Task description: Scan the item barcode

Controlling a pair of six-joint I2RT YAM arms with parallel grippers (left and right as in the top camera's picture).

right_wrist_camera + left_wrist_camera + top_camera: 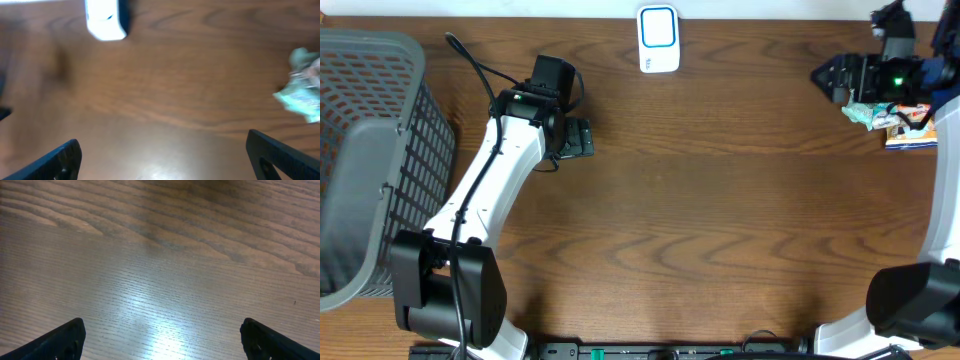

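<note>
- The wooden table (720,220) fills the whole scene, and most of its surface is bare.
- A grey mesh basket (380,60) stands at the 9 o'clock edge of the table.
- The left arm (490,185) reaches from the 7 o'clock corner toward the middle. The right arm (948,190) goes up along the 3 o'clock edge.
- The left gripper (582,138) has its fingers spread wide. In the left wrist view only wood is seen between them (162,335).
- The right gripper (823,75) is near the 2 o'clock corner and points toward 9 o'clock. Its fingers are also spread wide, with only bare wood between them (165,152). It pinches nothing.
- The white and blue scanner (658,39) stands at the 12 o'clock edge, well apart from the right gripper, at about its 9 o'clock. In the right wrist view it appears blurred at the top (106,19).
- The pale green packet (870,115) lies on the table near the right gripper, at about 4 o'clock from its fingertips and outside the gap (302,92).
- A small printed package (912,138) lies just beside the packet, at its 4 o'clock. They touch.
</note>
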